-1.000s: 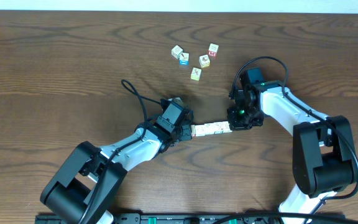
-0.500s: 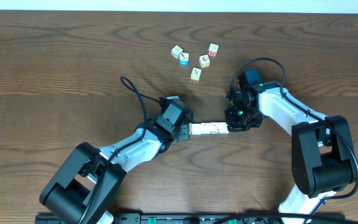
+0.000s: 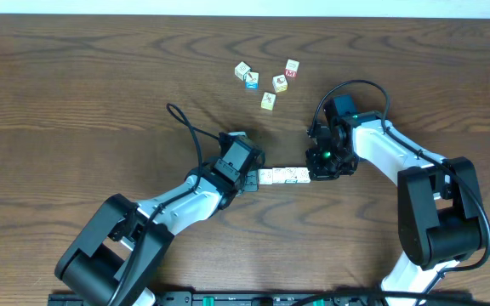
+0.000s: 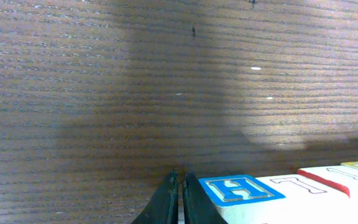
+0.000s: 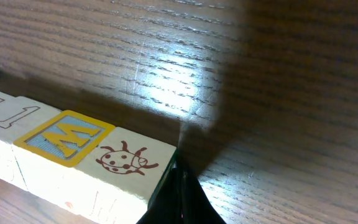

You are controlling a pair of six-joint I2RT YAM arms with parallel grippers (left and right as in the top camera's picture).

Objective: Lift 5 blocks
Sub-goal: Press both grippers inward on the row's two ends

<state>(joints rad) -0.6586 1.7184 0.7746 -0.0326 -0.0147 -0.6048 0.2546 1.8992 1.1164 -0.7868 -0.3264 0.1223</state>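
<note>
Two hands: both in play. The left hand [image 4: 179, 183] and the right hand [image 5: 178, 180] face each other across the middle of the dark brown wooden desk [image 3: 75, 102].
Left hand: fingers pinched fully together with nothing between them. The closed tip butts the end of the row, right beside the blue-framed H cube [image 4: 241, 188].
Right hand: same story, fingers shut tight on nothing. Its tip presses the other end at the ladybird-print cube [image 5: 126, 163], and the yellow-framed M cube [image 5: 64, 137] is next in line.
Blocks: a row of small cream-white wooden cubes [image 3: 286, 175], end to end, squeezed lengthwise between the two closed tips, mid-desk.
Progress: the clamp is on, and that looks like the tricky part done. By my reading the lift itself is just starting or about to come.
Left to do: get the whole row clearly off the desk without it buckling.
Hard to tell: whether the row is off the surface, since no view shows a clean gap underneath. The count is unclear too: seams blur from above, and each wrist view cuts the line off.
Further out: a loose cluster of small printed wooden cubes [image 3: 280, 82] near the far edge, well apart from both hands.
</note>
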